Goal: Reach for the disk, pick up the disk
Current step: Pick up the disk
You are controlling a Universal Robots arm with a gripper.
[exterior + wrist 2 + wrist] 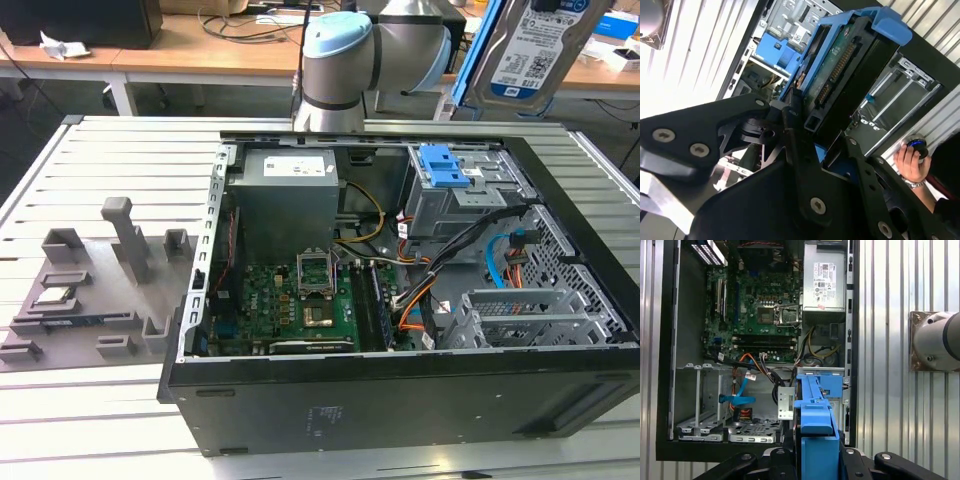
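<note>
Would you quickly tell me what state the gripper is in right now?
Gripper: shut on the disk, held in the air above the open computer case.

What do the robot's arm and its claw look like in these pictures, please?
The arm is made of thick silver-grey tubes with a pale blue cap at the joint. In the first wrist view its round metal base is bolted to a square plate. The claw is matt black, built of flat linked bars held by silver screws.
</note>
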